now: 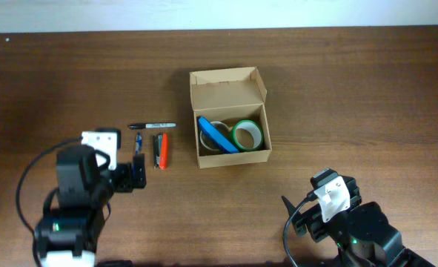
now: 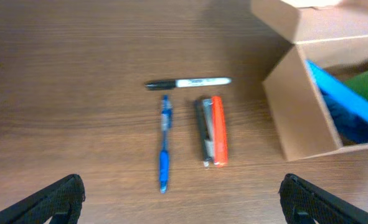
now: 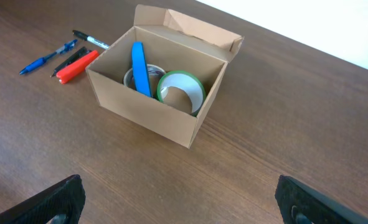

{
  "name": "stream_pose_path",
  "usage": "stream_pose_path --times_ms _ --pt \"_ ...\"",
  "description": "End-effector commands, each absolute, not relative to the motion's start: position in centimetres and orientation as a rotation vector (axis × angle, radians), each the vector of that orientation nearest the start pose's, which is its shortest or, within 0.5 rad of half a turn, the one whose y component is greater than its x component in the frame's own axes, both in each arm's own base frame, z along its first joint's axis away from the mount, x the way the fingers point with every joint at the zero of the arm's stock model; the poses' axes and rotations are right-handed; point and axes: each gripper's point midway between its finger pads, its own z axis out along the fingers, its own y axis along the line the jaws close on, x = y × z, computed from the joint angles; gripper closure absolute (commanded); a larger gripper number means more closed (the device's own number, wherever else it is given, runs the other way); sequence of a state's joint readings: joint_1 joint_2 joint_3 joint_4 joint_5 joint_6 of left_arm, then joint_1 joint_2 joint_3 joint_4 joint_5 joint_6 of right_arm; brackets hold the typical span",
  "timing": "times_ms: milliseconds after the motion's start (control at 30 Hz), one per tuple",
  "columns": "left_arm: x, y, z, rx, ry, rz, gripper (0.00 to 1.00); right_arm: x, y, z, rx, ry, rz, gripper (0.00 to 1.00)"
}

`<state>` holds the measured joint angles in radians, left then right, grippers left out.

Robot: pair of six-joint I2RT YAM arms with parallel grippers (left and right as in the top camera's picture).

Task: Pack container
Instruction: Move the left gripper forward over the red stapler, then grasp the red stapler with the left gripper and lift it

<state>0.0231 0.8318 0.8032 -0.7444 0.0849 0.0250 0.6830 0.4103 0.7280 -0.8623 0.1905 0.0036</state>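
Centrally, the container (image 1: 230, 119) sits on the table (image 1: 367, 96), flap lid raised, with a long blue object and a green tape roll (image 1: 247, 133) inside. The left gripper (image 2: 180, 183), fingers spread wide and empty, faces a marker (image 2: 188, 83), blue pen (image 2: 164, 143) and orange tool (image 2: 218, 129). The right gripper (image 3: 179, 182) is likewise spread, well short of the box.

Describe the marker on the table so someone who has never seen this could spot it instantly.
Find the open cardboard box on the wooden table. Three slim items lie left of it; the marker is the one farthest from the robot. It alone lies crosswise, black-capped with a pale barrel, while the blue pen and the orange item run lengthwise.
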Motion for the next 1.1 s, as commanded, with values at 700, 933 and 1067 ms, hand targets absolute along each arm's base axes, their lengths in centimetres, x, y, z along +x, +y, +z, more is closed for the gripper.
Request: stream_pose_path --times_ms 700,933,1067 --pt "36.2 -6.6 10.0 0.179 2.873 -0.309 0.0 17.6 9.9 22.6 -0.576 2.028 0.215 0.01" --pt "35.9 -6.5 5.5 -0.052 3.027 -0.223 0.0 17.6 10.0 22.6 -0.576 2.028 0.215 0.01" --pt "35.5 -5.9 3.9 -0.216 3.072 -0.177 0.01 17.6 9.9 22.6 -0.576 2.028 0.215 0.01"
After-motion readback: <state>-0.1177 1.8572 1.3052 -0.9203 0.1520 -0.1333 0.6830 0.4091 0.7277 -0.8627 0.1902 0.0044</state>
